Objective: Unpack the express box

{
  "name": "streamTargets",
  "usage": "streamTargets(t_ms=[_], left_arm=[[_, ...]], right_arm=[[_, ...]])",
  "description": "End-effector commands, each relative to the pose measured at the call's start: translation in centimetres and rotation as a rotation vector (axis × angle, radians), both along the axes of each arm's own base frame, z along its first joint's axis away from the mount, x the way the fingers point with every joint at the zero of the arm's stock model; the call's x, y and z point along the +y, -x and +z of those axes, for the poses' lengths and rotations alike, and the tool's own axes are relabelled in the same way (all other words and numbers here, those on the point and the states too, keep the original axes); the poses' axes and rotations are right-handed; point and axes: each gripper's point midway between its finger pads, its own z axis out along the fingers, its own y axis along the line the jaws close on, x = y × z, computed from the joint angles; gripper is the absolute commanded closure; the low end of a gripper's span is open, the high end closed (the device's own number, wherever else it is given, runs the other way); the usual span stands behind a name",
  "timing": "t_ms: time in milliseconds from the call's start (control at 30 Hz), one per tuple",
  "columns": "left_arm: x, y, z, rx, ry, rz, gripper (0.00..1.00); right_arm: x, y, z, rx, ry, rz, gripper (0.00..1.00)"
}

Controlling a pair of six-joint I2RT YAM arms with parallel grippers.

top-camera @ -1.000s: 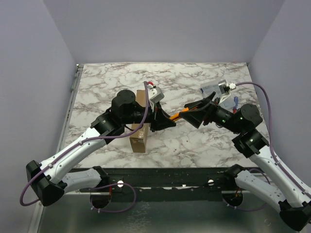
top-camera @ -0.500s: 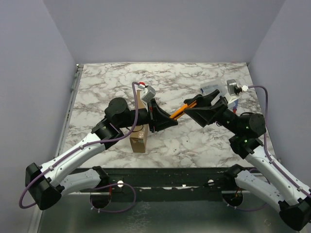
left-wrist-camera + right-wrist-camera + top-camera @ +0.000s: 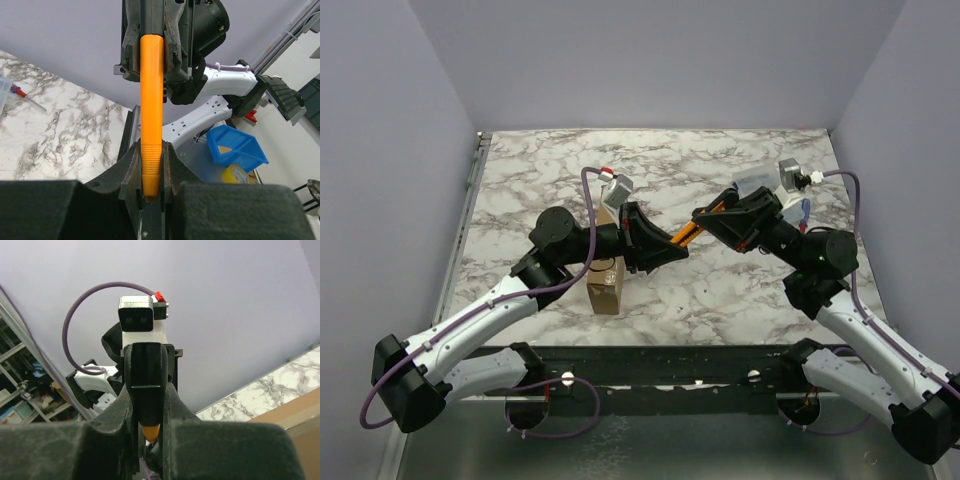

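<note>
An orange cutter (image 3: pixel 684 235) with a black end hangs in the air between my two arms. My left gripper (image 3: pixel 669 246) is shut on its ribbed orange handle (image 3: pixel 151 150). My right gripper (image 3: pixel 706 217) is shut on the opposite, black end (image 3: pixel 148 400), with a bit of orange showing below. The express box (image 3: pixel 605 288), plain brown cardboard, stands on an edge beneath my left arm, which covers its upper part. A brown corner of the express box (image 3: pixel 295 415) shows low right in the right wrist view.
A clear plastic case (image 3: pixel 752 184) lies at the back right, behind my right wrist. A small screwdriver (image 3: pixel 805 212) lies beside it. Off the table, the left wrist view shows a blue bin (image 3: pixel 235 146) and a yellow roll (image 3: pixel 238 175).
My right gripper came in over the cutter's black end and shut on it. My left wrist shifted slightly while keeping its hold on the handle.
</note>
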Motion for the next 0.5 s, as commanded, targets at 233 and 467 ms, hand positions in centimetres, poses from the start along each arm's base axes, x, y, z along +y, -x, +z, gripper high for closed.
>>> streamTargets(t_ms=[233, 467], left_arm=[[3.8, -6.5, -2.1, 0.033, -0.2, 0.391, 0.22], [11.8, -14.8, -5.9, 0.202, -0.421, 0.861, 0.03]], right_arm=[[-1.9, -2.8, -2.6, -0.023, 0.193, -0.274, 0.99], [-1.8, -3.5, -4.3, -0.128, 0.403, -0.307, 0.99]])
